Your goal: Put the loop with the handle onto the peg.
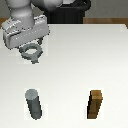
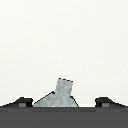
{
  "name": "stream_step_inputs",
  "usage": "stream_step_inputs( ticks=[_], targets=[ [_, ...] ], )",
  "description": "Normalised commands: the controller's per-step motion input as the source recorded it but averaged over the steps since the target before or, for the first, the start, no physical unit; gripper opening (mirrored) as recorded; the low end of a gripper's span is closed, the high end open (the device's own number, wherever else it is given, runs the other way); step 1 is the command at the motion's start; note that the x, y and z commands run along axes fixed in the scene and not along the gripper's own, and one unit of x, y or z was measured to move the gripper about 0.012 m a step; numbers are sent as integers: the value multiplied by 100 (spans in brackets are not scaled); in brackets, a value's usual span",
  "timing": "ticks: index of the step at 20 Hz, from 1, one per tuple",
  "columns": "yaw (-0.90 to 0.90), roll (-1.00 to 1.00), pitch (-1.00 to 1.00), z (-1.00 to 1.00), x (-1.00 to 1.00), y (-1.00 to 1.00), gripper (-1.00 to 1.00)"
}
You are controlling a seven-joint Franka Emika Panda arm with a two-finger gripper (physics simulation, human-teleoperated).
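The loop with the handle (image 1: 32,52) is a gray metallic ring at the exterior view's upper left, its stubby tab pointing toward the table's front. My gripper (image 1: 30,46) hovers right over it, open, with the fingers (image 2: 22,102) spread wide on either side. In the wrist view only the loop's tab and part of its rim (image 2: 62,94) show between the fingers; the rest is hidden under the hand. I cannot tell whether the loop rests on the table. The peg (image 1: 34,104), a dark gray upright cylinder, stands well in front of the loop near the front edge.
A brown wooden square-sided block (image 1: 96,105) stands upright near the front edge at the exterior view's right. The white table (image 1: 80,60) spreads between it and the gripper. The robot's dark base sits behind the far edge.
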Motion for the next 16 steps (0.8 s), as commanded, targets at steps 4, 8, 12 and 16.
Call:
stream_step_inputs(
  ticks=[4, 8, 12, 16],
  targets=[
    [0, 0, 0, -50, 0, 0, 100],
    [0, 0, 0, -50, 0, 0, 100],
    [0, 0, 0, -50, 0, 0, 100],
    [0, 0, 0, 0, 0, 0, 100]
  ],
)
